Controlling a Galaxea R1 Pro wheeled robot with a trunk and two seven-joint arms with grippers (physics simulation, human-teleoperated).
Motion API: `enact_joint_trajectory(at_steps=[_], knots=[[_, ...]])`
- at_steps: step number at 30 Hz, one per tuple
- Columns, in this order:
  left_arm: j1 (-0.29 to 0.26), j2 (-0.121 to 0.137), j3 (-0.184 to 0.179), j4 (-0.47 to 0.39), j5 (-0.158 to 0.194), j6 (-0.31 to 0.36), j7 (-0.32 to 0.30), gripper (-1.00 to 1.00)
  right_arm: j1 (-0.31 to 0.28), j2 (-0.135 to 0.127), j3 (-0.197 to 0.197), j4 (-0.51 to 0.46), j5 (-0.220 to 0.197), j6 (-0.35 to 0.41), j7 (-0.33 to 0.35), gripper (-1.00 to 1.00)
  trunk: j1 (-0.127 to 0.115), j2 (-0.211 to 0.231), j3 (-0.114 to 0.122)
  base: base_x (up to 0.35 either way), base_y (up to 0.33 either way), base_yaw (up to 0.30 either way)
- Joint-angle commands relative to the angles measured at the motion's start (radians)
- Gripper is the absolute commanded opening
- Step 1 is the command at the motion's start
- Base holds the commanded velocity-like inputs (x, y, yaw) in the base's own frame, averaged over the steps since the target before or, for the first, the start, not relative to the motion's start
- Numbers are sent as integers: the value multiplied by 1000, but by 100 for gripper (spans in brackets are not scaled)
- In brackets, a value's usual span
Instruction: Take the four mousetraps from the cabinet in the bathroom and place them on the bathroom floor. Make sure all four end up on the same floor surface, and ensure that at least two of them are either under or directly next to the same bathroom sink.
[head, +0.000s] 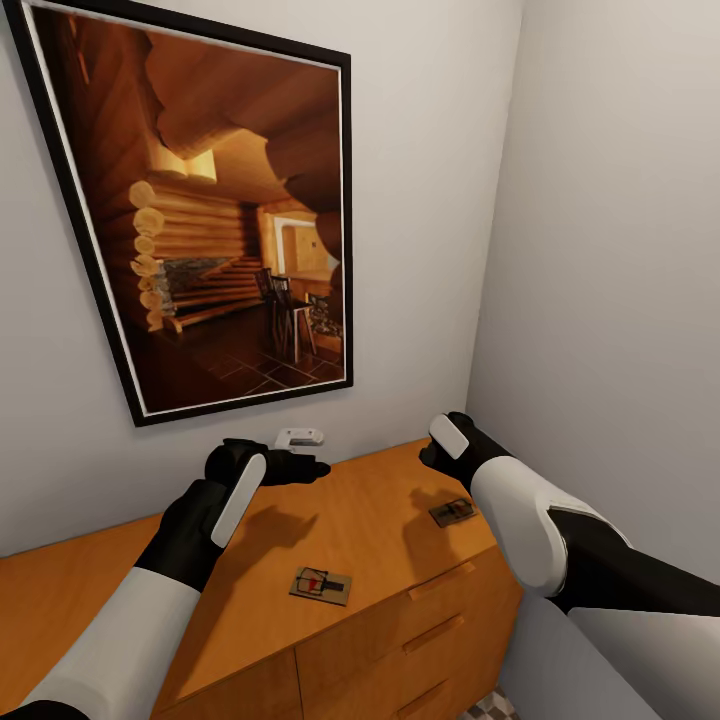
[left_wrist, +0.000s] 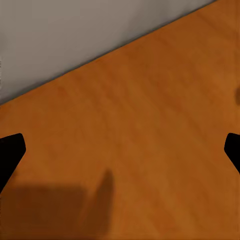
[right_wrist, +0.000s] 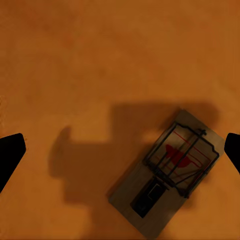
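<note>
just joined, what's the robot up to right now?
It stands at the orange wooden cabinet with both arms out over its top. The right gripper hangs open above one mousetrap, not touching it yet. A second mousetrap lies near the front edge. The left gripper is open over bare wood, holding nothing. A small white piece sits on the left gripper, under a framed picture.

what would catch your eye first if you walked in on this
First, the big black-framed picture of a log-cabin interior, hanging tilted on the grey wall above the orange-brown cabinet. Next, two mousetraps on the cabinet top: one near the front edge, the other lying in shadow beneath the right tool, its red mark clear in the right wrist view. Both tools, left included, hover open above the wood.
</note>
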Motion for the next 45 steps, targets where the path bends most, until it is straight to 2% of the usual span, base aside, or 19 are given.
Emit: enact_joint_trajectory(at_steps=[1, 45], knots=[[-1, 0, 0, -1, 8, 4, 7, 100, 0, 0, 1, -2, -7, 4, -4, 100, 0, -1, -1, 0, 0, 0], [-1, -1, -1, -1, 7, 4, 7, 100, 3, 0, 3, 29, -6, -10, 8, 100, 0, -1, -1, 0, 0, 0]])
